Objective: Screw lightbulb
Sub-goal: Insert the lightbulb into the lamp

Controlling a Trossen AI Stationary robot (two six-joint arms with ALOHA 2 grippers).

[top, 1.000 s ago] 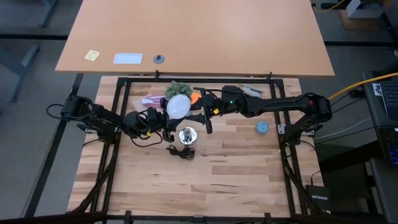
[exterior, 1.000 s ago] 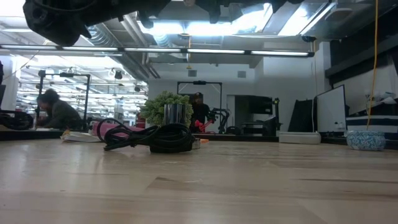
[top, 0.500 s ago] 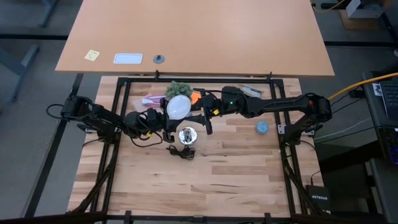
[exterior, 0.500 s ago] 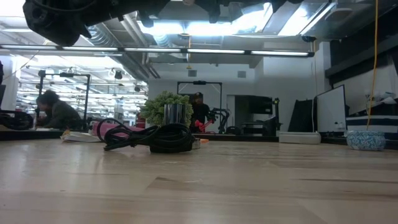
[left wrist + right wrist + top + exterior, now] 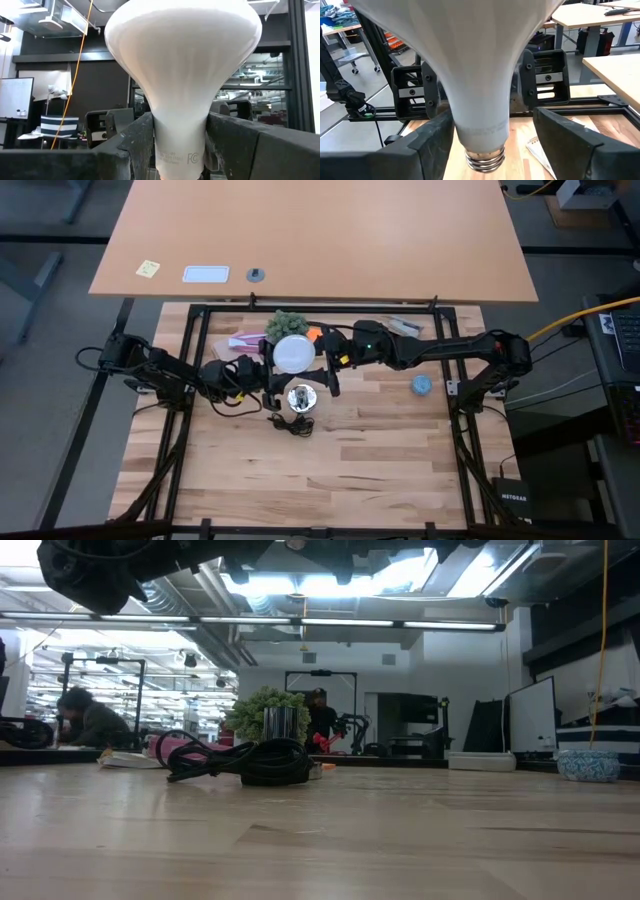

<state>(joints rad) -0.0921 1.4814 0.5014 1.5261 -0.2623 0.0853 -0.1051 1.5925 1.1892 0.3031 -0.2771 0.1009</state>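
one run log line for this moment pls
left gripper: shut on lightbulb neck, held above the table | right gripper: open, fingers either side of neck, apart | socket disc: on table, empty

- Both arms: dark, jointed, black cables along the links.
- Green light on the right arm.
- Fingers: black, blocky.

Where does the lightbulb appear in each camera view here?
High view: lightbulb, mid-table, between both grippers.
Low view: not in it.
Left wrist view: fills the centre, neck between the left gripper's fingers.
Right wrist view: centre, screw base showing.
Shared landmark: the bulb's neck.
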